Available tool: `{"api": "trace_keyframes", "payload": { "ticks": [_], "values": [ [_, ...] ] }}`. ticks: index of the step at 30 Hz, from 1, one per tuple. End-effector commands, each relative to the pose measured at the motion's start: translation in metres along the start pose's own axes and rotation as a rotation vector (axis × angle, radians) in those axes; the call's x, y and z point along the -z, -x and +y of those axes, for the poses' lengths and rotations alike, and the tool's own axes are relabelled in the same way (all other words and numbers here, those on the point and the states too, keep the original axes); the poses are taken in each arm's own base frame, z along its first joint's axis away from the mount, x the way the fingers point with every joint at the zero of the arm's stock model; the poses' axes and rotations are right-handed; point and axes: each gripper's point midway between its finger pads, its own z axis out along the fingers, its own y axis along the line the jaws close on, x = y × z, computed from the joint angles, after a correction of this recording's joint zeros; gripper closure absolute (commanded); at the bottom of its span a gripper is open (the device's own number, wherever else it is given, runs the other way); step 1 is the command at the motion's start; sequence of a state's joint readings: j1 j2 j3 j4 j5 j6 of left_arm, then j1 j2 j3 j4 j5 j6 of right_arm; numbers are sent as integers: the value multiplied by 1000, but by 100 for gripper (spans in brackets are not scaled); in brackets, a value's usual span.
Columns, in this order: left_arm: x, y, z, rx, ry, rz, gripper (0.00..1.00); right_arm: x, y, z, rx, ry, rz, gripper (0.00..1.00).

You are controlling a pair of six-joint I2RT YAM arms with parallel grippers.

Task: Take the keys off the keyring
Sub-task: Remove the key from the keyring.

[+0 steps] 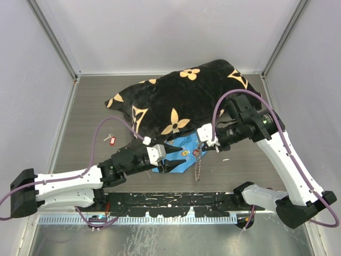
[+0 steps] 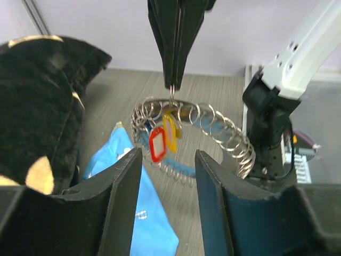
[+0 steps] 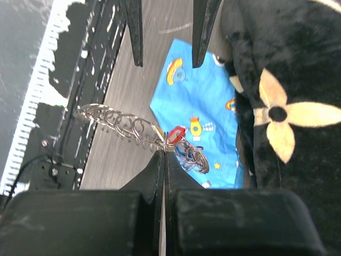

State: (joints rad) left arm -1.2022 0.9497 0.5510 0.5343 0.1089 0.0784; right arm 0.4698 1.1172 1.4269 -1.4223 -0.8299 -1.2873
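The keyring is a loop of linked silver rings. My right gripper is shut on one of its rings and holds it above the table, with the rest of the chain dangling. A red-headed key and an orange-yellow one hang from the loop just below the right fingertips. The red head also shows in the right wrist view. My left gripper is open and empty, its jaws pointing at the hanging keys from just short of them. Another red-headed key lies loose on the table at the left.
A blue patterned cloth lies under both grippers. A big black cushion with tan flowers fills the back middle and touches the cloth. Grey walls close in the table on three sides. A black rail runs along the near edge.
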Motion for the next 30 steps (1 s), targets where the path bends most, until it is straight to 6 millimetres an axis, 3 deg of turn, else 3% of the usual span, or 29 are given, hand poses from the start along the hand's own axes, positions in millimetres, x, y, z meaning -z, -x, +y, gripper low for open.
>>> {"api": "trace_keyframes", "payload": {
  "ticks": [1,7,14,30],
  "values": [
    [-16,10,6,-46,11,-44,55,4,-12,-6,85,-18,97,99],
    [-35,24,7,-18,13,-126,58,-1,-16,-1,69,-13,89,99],
    [-50,26,1,15,-23,-142,63,-5,-15,4,58,1,63,99],
    [-63,22,-6,49,-54,-131,68,-6,-8,5,57,8,27,99]
  ]
}}
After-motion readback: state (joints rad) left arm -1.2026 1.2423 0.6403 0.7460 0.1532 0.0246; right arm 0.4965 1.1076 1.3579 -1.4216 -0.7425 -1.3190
